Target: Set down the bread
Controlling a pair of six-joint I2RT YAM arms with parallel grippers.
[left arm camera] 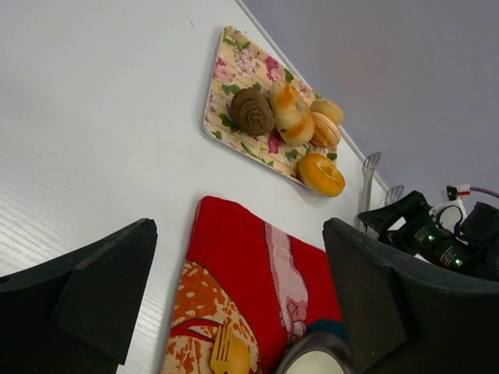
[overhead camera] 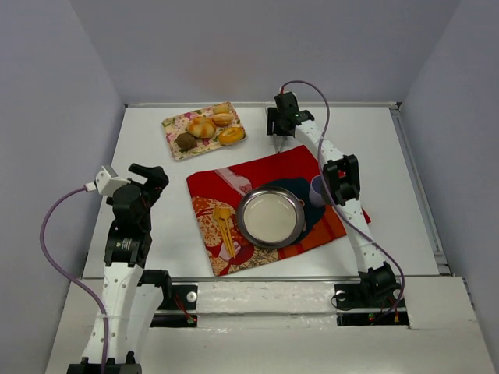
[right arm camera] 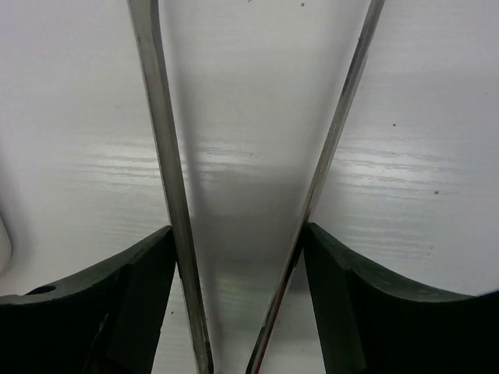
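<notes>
The bread (overhead camera: 201, 126) is a lumpy golden-brown roll with pale patches, lying on a floral tray (overhead camera: 173, 125) at the back left; the left wrist view shows the bread (left arm camera: 290, 114) on the tray (left arm camera: 234, 62) too. My right gripper (overhead camera: 279, 132) hovers over bare table right of the tray, closing on metal tongs (overhead camera: 277, 145). In the right wrist view the tongs (right arm camera: 168, 156) have both arms pressed by the fingers of the gripper (right arm camera: 238, 257), and nothing lies between their tips. My left gripper (overhead camera: 152, 178) stands open and empty (left arm camera: 238, 265) at the left.
On the tray also lie smaller orange rolls (overhead camera: 231, 135) and a dark brown piece (overhead camera: 185, 141). A red patterned cloth (overhead camera: 234, 175) carries a metal plate (overhead camera: 270, 216), a yellow fork and spoon (overhead camera: 224, 226) and a pale cup (overhead camera: 317, 189).
</notes>
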